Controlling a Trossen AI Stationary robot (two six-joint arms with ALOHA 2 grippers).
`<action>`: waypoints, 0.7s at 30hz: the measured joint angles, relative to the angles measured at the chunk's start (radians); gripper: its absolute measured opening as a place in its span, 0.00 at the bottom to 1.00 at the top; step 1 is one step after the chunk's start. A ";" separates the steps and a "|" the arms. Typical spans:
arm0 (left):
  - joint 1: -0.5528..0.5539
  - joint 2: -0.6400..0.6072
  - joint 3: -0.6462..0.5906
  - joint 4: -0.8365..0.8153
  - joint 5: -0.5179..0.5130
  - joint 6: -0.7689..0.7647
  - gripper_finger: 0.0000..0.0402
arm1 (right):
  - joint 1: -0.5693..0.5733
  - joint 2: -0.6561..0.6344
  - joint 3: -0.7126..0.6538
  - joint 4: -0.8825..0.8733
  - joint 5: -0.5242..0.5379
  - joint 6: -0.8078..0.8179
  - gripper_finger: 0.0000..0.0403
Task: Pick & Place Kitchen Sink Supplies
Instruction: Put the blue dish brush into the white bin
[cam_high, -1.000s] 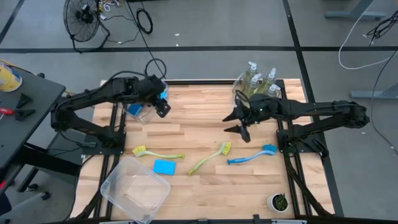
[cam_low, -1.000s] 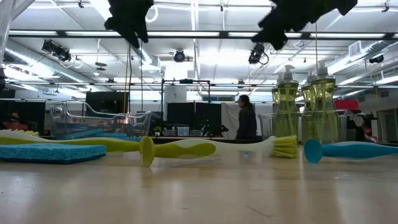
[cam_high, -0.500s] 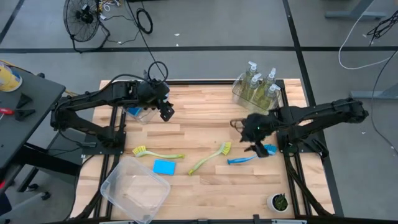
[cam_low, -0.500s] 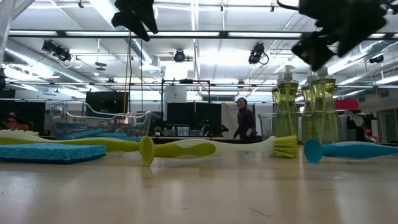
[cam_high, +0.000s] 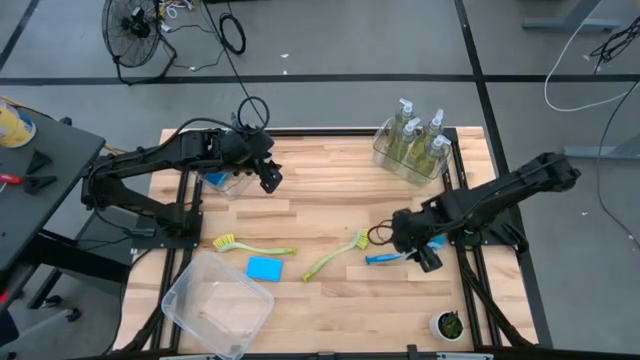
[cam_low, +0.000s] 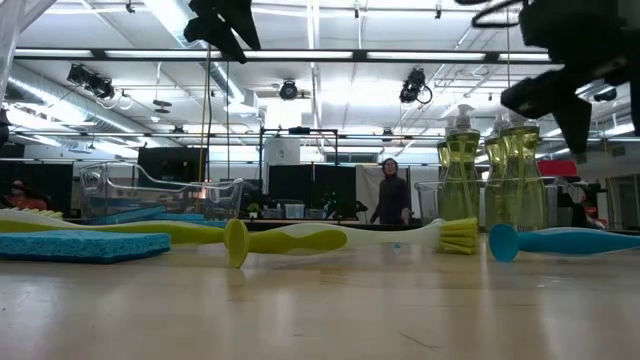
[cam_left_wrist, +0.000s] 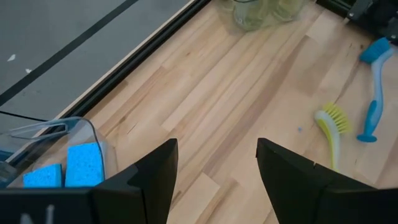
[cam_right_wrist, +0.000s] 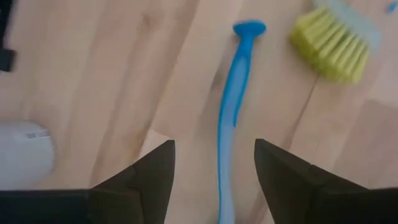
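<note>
My right gripper (cam_high: 425, 255) (cam_right_wrist: 213, 146) hangs open above the blue dish brush (cam_high: 395, 257) (cam_right_wrist: 229, 134), clear of it in the low view (cam_low: 570, 100). The brush lies flat on the table, and its handle runs between my fingers in the right wrist view. Two yellow-green brushes (cam_high: 340, 255) (cam_high: 250, 246) and a blue sponge (cam_high: 264, 268) lie on the wood to its left. Several soap bottles (cam_high: 415, 140) (cam_low: 480, 180) stand in a clear bin at the far right. My left gripper (cam_high: 268, 180) (cam_left_wrist: 216, 146) is open, held high beside a small bin with blue sponges (cam_high: 218, 178) (cam_left_wrist: 65, 168).
A large clear bin (cam_high: 215, 305) sits at the near left corner. A small white pot with a plant (cam_high: 447, 325) stands at the near right corner. Bare wood lies in the table's middle (cam_high: 330, 200). A person (cam_low: 388, 190) stands far off in the room.
My right gripper has swung from beside the soap bottles toward the table's near edge and somewhat down, turning as it went, and now hangs over the blue brush. It stays open. My left gripper has hardly shifted.
</note>
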 joint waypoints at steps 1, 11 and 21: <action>0.000 0.000 0.000 0.000 0.000 0.000 0.55 | 0.005 0.020 0.000 0.000 0.013 0.016 0.54; 0.000 0.000 0.000 0.008 0.000 -0.001 0.55 | 0.049 0.185 0.000 -0.025 0.073 0.131 0.54; 0.000 0.000 0.000 0.008 0.000 0.000 0.55 | 0.119 0.186 -0.071 -0.029 0.105 0.230 0.54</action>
